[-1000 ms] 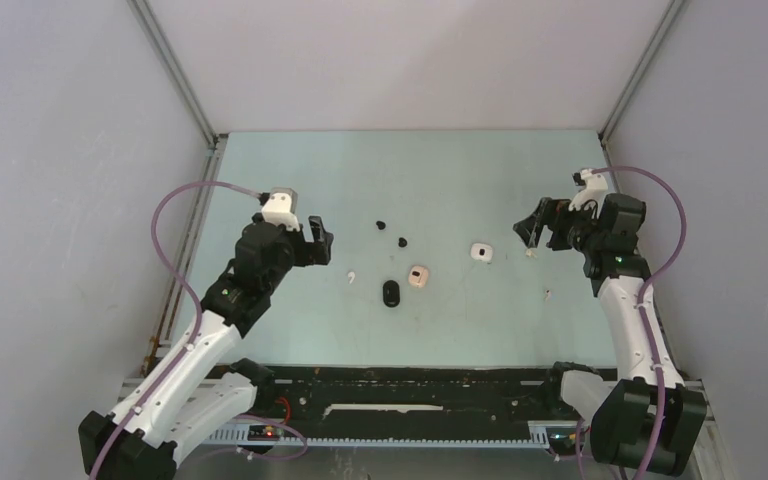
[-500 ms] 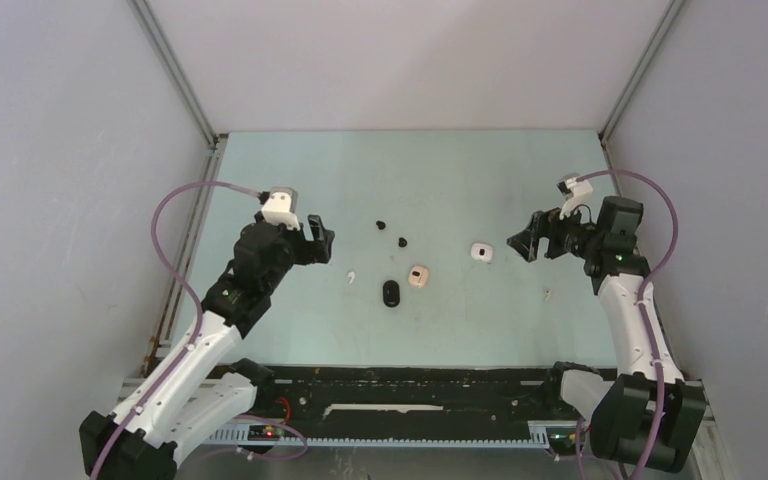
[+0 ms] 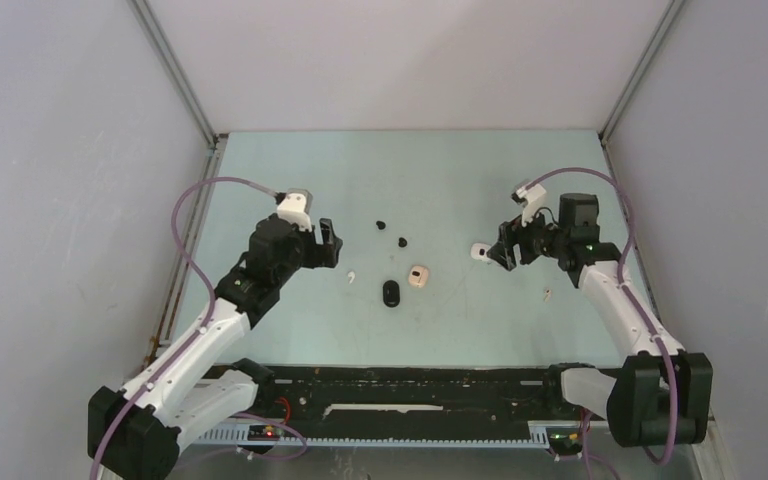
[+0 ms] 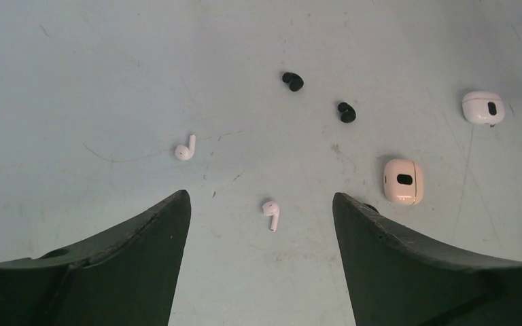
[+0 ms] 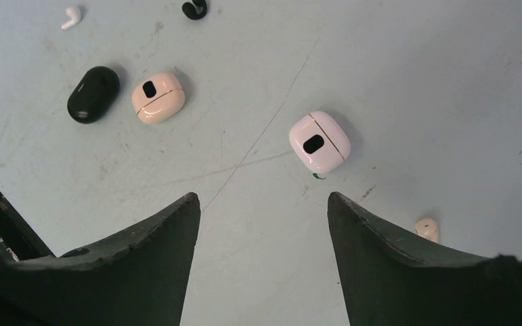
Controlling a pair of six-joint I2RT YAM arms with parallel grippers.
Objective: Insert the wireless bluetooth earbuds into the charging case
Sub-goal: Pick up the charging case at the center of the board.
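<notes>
- The left end effector [image 4: 259,197] is hanging released, jaws wide and gripping nothing. The right end effector [image 5: 262,197] is likewise gaping and empty.
- Just ahead of the left end effector, in line with the gap between its fingers, a white earbud [image 4: 270,214] is lying loose on the tabletop [image 4: 109,68]. Its long axis is running roughly along the approach line, with the stem pointing back toward the end effector and the head away.
- The pick-up is probably going best with a straight descent, the fingers straddling the stem's narrow sides and closing gently, since so small a bud could squirt out.
- Ahead-left, a second white earbud [image 4: 185,149] is lying with its stem aiming away and rightward.
- Farther ahead, two black earbuds [image 4: 293,81] are resting apart; ahead-right is the cream case [image 4: 402,180].
- A cream earbud [image 5: 427,229] is lying just beside the right end effector's right finger; the white case [image 5: 319,142] is sitting ahead, slanted.
</notes>
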